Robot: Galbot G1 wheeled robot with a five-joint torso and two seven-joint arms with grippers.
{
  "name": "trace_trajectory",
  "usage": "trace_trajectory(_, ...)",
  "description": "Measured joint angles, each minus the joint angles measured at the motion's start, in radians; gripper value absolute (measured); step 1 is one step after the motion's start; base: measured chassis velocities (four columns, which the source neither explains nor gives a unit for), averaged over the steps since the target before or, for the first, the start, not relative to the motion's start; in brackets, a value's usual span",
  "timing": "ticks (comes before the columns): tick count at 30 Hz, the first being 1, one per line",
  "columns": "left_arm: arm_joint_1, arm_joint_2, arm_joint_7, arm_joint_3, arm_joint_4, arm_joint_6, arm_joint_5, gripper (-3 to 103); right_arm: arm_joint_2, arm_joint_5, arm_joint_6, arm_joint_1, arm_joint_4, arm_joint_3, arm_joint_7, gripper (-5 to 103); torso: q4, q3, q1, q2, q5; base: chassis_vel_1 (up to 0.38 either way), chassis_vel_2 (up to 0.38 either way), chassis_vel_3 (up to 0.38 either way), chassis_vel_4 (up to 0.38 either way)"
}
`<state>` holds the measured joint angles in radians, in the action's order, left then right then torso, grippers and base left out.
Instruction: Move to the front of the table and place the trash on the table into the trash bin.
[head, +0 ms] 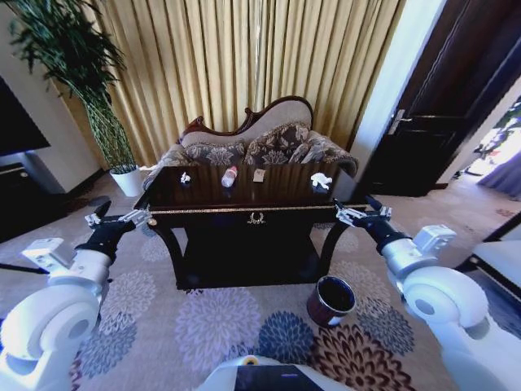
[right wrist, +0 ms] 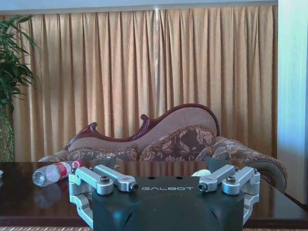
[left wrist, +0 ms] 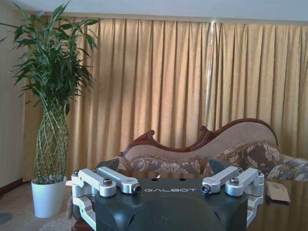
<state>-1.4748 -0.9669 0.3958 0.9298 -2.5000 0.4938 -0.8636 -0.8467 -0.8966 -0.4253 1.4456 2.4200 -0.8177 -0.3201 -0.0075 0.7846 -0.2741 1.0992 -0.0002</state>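
The long dark glossy table (head: pixel 203 213) with a gold emblem stands straight ahead. On its top lie a small white scrap (head: pixel 186 177), a clear bottle (head: pixel 229 176) with a red cap on its side, a pale flat packet (head: pixel 259 175) and a white crumpled scrap (head: pixel 321 181). The round maroon trash bin (head: pixel 330 300) sits on the carpet below the table's right front. My left gripper (head: pixel 122 218) hovers open at the table's left front corner. At the right front corner my right gripper (head: pixel 354 213) is open too. Both are empty. The right wrist view shows the bottle (right wrist: pixel 53 173) and scrap (right wrist: pixel 201 173); the left wrist view shows the packet (left wrist: pixel 277 191).
A patterned sofa (head: pixel 260 142) stands right behind the table, before gold curtains. A tall plant in a white pot (head: pixel 126 181) is at the far left, near a black TV stand (head: pixel 24 195). A dark door (head: pixel 440 122) is at the right. Floral carpet lies in front.
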Motion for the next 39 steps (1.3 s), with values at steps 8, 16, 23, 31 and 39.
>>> trace_trajectory(8,0.000,-0.002,0.000,-0.002,0.000,0.000,0.000,100,0.000,0.000,0.000,0.000,0.001,0.000,0.001,100,0.0001,0.000,0.000,0.000,0.0001,-0.177,0.158,0.176,-0.169)
trace_trajectory(16,-0.006,-0.008,0.000,0.001,0.000,0.000,0.001,100,0.000,0.000,0.000,-0.002,0.001,0.001,0.001,100,0.0003,0.000,0.000,0.000,0.0002,-0.171,0.183,0.173,-0.184)
trace_trajectory(23,-0.013,-0.009,0.000,0.005,0.000,0.000,0.001,100,-0.005,0.012,-0.003,0.002,0.012,0.004,0.000,100,0.0000,0.000,0.000,0.000,0.0002,-0.150,0.143,0.149,-0.152)
trace_trajectory(31,-0.039,-0.013,0.000,0.029,0.000,0.000,0.001,100,0.016,-0.012,-0.044,-0.049,-0.021,0.021,-0.007,100,0.0001,0.000,0.000,0.000,0.0000,-0.026,0.035,0.027,-0.031)
trace_trajectory(39,-0.078,-0.016,-0.003,0.049,0.000,0.000,-0.001,100,0.073,-0.035,-0.105,-0.155,-0.163,0.105,-0.011,100,0.0002,0.000,0.000,0.000,0.0001,0.000,0.000,0.000,0.000)
